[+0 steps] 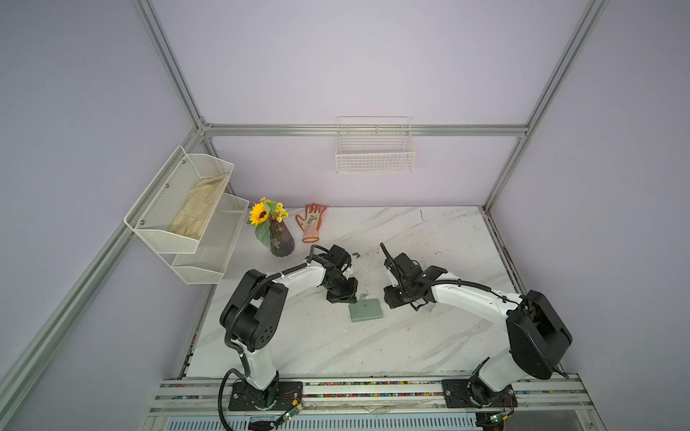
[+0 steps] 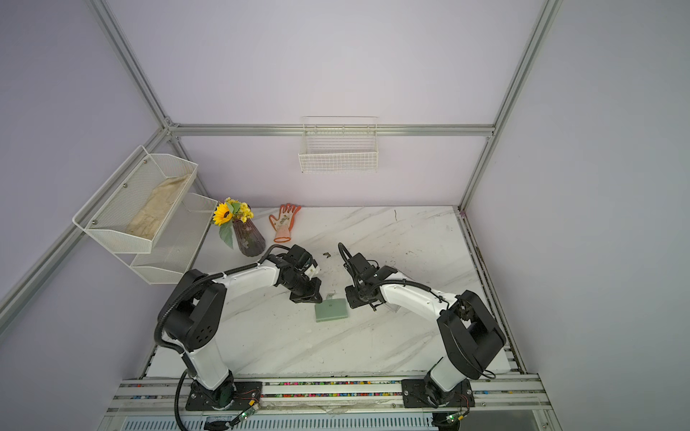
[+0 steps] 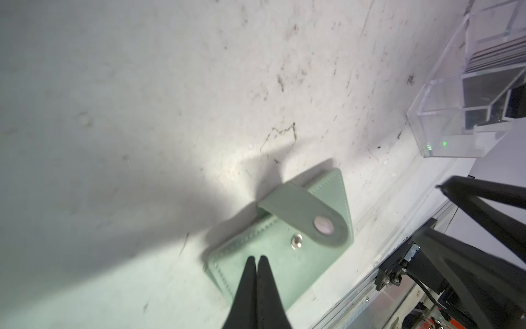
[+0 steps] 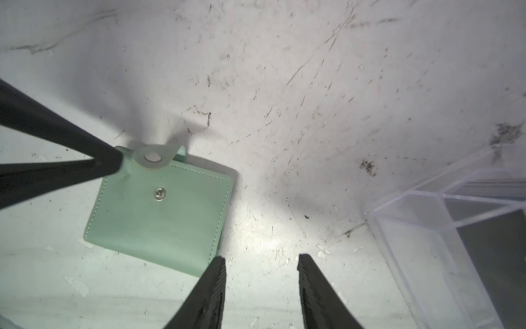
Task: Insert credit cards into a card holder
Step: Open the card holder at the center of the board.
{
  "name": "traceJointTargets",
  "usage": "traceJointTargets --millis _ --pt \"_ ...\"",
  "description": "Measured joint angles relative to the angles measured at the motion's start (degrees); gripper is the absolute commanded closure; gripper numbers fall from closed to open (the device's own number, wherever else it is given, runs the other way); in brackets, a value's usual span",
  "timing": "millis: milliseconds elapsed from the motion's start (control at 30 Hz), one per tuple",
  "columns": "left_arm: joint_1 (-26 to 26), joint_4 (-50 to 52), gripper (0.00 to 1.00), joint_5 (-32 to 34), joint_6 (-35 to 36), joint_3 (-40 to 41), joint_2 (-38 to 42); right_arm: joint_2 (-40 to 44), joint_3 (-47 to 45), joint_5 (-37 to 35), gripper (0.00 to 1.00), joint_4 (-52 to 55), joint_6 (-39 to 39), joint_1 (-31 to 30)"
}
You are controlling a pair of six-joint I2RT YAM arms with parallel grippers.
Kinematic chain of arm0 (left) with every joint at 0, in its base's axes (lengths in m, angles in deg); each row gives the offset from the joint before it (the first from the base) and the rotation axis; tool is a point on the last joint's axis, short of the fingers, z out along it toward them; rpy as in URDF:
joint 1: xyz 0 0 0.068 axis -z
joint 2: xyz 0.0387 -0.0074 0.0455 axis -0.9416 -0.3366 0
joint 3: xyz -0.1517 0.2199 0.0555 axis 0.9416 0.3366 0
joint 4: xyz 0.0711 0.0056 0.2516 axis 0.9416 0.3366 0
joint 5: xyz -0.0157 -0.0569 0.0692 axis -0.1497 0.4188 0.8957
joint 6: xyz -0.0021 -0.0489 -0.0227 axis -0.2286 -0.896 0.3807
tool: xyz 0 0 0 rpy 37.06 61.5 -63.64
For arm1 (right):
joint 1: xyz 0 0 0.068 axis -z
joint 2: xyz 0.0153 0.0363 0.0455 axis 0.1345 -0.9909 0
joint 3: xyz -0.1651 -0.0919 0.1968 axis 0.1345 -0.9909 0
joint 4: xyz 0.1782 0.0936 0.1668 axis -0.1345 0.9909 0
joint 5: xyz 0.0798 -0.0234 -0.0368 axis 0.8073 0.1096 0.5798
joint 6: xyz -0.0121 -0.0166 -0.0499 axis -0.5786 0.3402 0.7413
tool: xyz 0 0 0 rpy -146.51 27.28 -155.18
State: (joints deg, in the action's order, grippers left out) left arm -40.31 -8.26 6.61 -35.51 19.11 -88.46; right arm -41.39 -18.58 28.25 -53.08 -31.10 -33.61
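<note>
Right, my left gripper (image 3: 257,259) is closed tight, with nothing that I can see between its fingers. Its tip sits over the cover of the card holder (image 3: 284,273). From the right wrist view it looks to be at the holder's far left corner, next to the strap (image 3: 301,210), though I cannot tell whether it is pressing down. My right gripper (image 4: 261,267) stands open and empty, low over the surface (image 1: 336,354), with one finger just beside the holder's near right corner.

The holder lies flat in the middle of the surface, between the two grippers. It is folded shut, but the strap has come off its stud (image 3: 297,241) and curls free above the cover. To the right, under my right arm, stands a clear box (image 3: 455,119) with dark flat slabs stacked inside, which I take to be the cards (image 3: 501,57). No card is in either gripper.

So I judge we are early on, at opening the holder, with no card inserted yet. Next I would pin the holder with the left gripper and get a right finger under the cover's free edge to fold it back. The edge is thin and the leatherette looks slick, so the holder may well slide instead of opening.
</note>
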Motion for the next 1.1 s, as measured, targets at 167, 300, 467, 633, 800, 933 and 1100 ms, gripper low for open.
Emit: traceJointTargets --millis 167,300,467,633,800,933,1100 --pt "0.0 4.6 0.98 3.6 -0.1 0.2 10.2 0.0 -1.7 3.8 0.53 -0.2 1.2 0.0" --pt "0.0 4.3 0.99 4.4 -0.7 3.6 13.2 0.0 -2.6 7.3 0.52 -2.1 1.2 0.0" --pt "0.0 4.2 0.99 4.3 -2.1 9.7 10.3 0.0 -3.5 10.6 0.5 -4.3 1.2 0.0" --pt "0.0 3.8 0.99 4.2 -2.3 11.0 9.3 -0.3 -3.5 12.5 0.47 -5.5 1.2 0.0" --pt "0.0 2.7 0.99 4.2 -2.4 11.0 9.3 -2.8 -3.5 14.4 0.46 -7.3 1.6 0.0" --pt "0.0 2.0 0.98 4.0 -3.1 11.0 8.7 -6.4 -3.5 16.2 0.46 -8.5 2.5 0.0" --pt "0.0 0.9 0.98 3.9 -3.2 11.0 8.2 -7.9 -3.0 18.7 0.58 -9.5 3.7 0.0"
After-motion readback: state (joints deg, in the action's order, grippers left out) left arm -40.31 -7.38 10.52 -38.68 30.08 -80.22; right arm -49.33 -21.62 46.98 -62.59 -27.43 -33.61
